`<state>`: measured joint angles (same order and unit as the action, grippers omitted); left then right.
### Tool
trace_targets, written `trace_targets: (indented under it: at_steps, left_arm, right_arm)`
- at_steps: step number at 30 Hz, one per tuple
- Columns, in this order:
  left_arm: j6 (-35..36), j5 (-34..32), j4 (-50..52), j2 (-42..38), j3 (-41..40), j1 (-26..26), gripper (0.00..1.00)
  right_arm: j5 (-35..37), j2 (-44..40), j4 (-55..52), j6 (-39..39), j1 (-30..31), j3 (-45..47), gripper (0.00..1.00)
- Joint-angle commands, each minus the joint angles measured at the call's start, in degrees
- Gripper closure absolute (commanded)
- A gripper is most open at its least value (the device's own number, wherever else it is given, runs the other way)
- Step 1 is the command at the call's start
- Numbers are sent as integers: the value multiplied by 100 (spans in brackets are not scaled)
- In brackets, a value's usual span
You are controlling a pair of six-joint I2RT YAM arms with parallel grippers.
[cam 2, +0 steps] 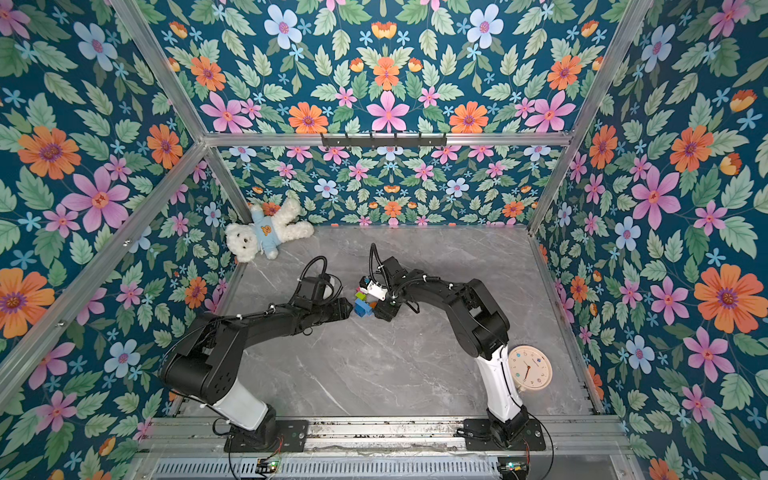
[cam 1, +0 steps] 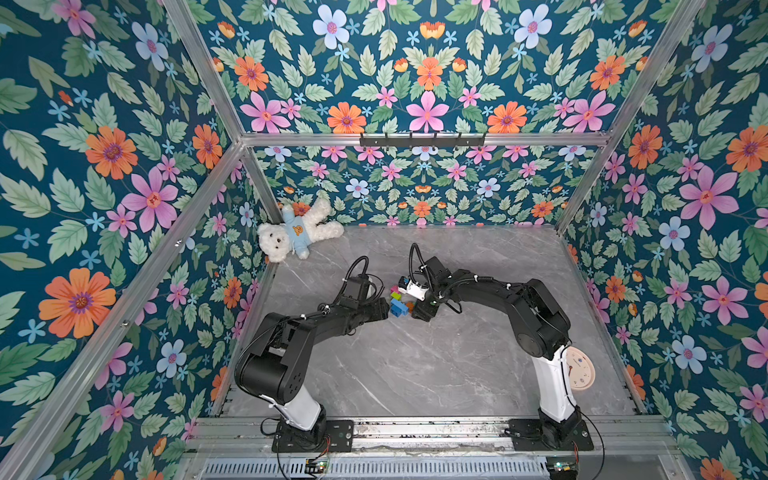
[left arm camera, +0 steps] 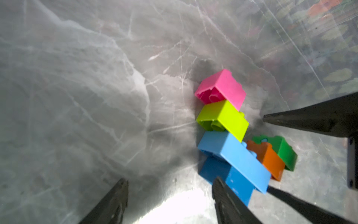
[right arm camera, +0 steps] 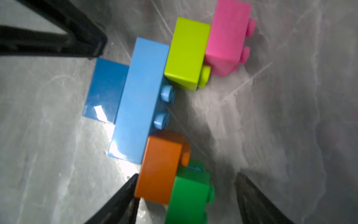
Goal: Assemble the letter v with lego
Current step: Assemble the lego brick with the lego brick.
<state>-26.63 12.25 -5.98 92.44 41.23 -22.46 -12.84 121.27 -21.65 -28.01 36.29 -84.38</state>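
Note:
The letter v (cam 1: 399, 302) (cam 2: 363, 305) lies flat on the grey table between both grippers. Its joined lego shows in the right wrist view: dark blue (right arm camera: 104, 91) at the point, a long light-blue brick (right arm camera: 139, 97), then lime (right arm camera: 188, 52) and pink (right arm camera: 228, 35) on one arm, orange (right arm camera: 160, 166) and green (right arm camera: 188, 197) on the other. My right gripper (right arm camera: 188, 201) is open around the orange and green end, one finger (right arm camera: 124, 199) by the orange brick. My left gripper (left arm camera: 170, 195) is open and holds nothing, with one finger (left arm camera: 226, 201) beside the dark blue brick (left arm camera: 219, 170).
A white teddy bear (cam 1: 295, 235) lies in the far left corner. A round pale clock (cam 2: 530, 368) lies by the right arm's base. Floral walls close in the table on three sides.

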Motion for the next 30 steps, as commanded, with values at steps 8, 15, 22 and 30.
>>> trace_targets:
  at_steps: [8,15,22,30]
  left_arm:
    - [-92,-226,119,-414,-142,5,21]
    - [-181,-583,-12,-961,-286,6,1]
    - [-354,-1167,-288,-1523,-402,8,1]
    - [140,-3129,-834,-1975,-550,13,1]
  right_arm:
    - [839,88,-239,320,-182,-69,21]
    - [1335,157,-367,726,-312,-318,21]
    - [1450,-818,85,1235,-498,441,19]
    - [2081,-3385,1893,2353,-807,2719,1]
